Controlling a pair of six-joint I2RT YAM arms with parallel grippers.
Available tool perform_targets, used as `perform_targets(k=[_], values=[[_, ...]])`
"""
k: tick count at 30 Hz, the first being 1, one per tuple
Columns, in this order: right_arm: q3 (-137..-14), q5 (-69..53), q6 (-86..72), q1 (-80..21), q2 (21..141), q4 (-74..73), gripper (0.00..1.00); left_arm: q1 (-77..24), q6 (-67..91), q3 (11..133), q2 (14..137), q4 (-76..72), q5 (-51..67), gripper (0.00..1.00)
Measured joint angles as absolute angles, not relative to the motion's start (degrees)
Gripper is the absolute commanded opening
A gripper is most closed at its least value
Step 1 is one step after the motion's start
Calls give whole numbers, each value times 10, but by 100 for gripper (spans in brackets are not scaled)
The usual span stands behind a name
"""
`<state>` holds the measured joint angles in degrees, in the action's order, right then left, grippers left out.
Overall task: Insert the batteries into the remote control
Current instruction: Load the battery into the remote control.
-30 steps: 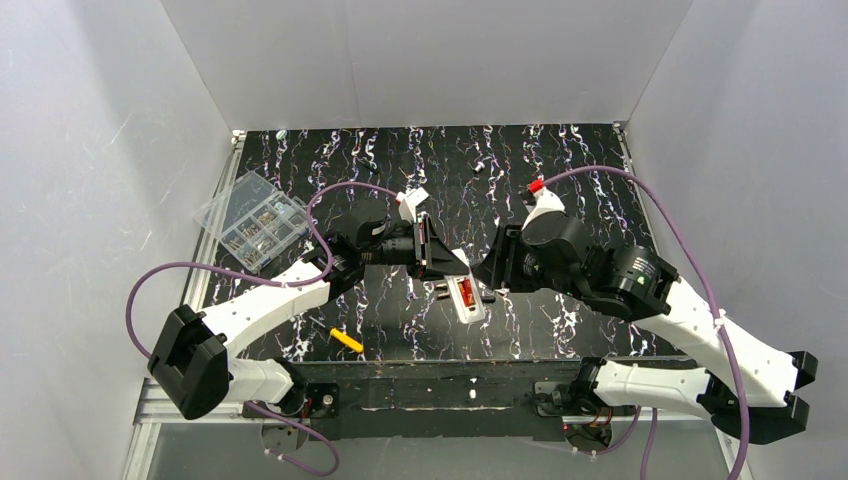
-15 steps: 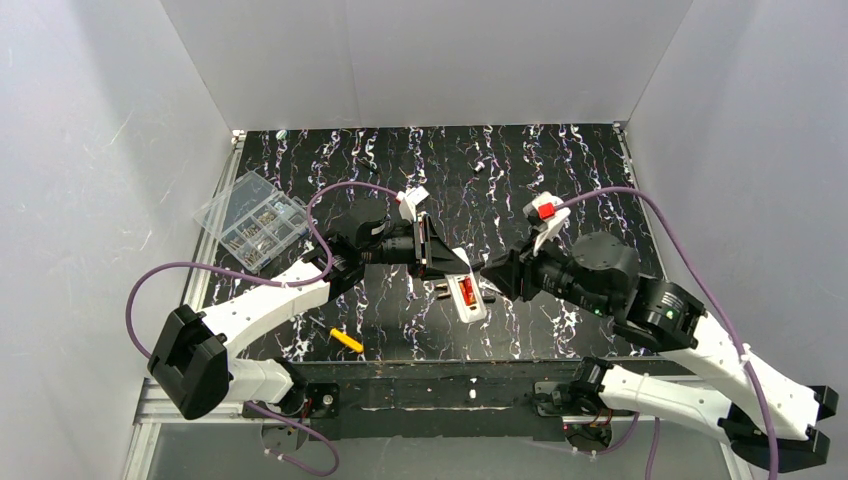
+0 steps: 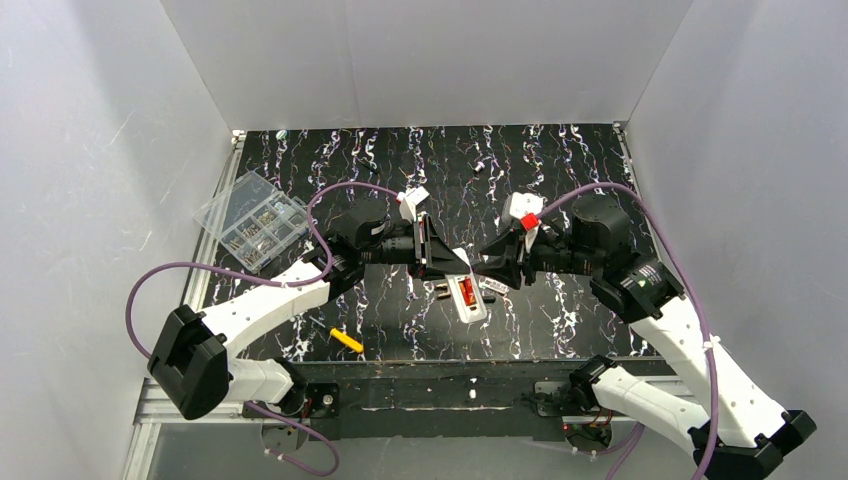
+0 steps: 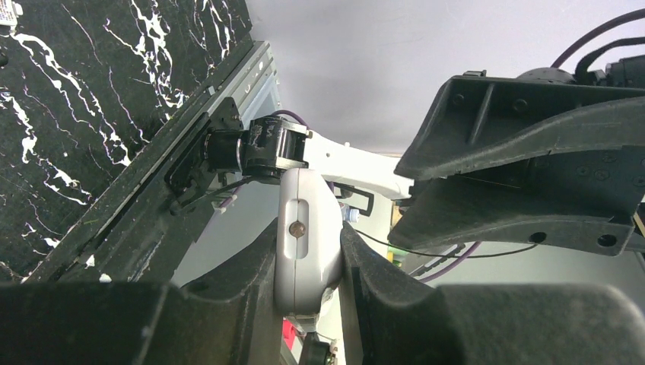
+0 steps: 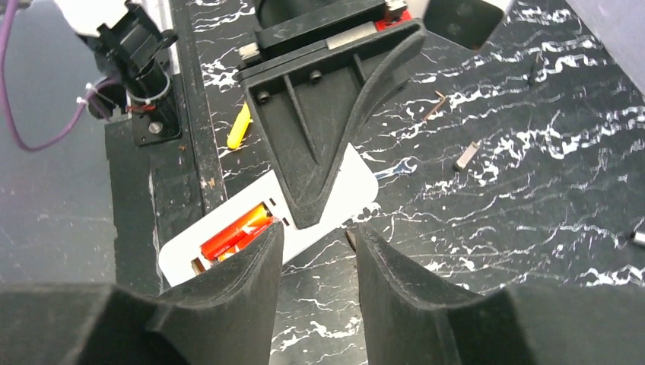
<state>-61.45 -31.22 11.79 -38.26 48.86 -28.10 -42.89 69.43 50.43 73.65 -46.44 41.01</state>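
Our left gripper (image 3: 433,256) is clamped on one end of the remote control (image 3: 468,296), whose long axis runs crosswise to its fingers. The batteries (image 5: 236,232) lie along that axis in the back recess. They sit just beside one finger of our right gripper (image 5: 318,232), which hovers with its jaws parted and empty.

The black marbled table (image 3: 580,160) bears a clear compartment box (image 3: 252,220) and a small yellow object (image 3: 347,340).

Both arms are reached inward, tips nearly meeting. The left gripper (image 3: 437,262) is clamped tight on the remote control (image 4: 306,255); the right gripper (image 5: 318,236) is held with jaws parted.
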Motion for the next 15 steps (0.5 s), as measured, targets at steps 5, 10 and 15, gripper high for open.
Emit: perform_targets(k=[5,10,15], values=[[-603,-406,187,-354,489,-270,49,-429,694,504,735,-463,411,0],[-603,-480,252,-346,490,-275,50,-429,692,504,734,-462,411,0],[-599,-514,315,-345,488,-287,48,-429,692,504,734,-461,412,0]])
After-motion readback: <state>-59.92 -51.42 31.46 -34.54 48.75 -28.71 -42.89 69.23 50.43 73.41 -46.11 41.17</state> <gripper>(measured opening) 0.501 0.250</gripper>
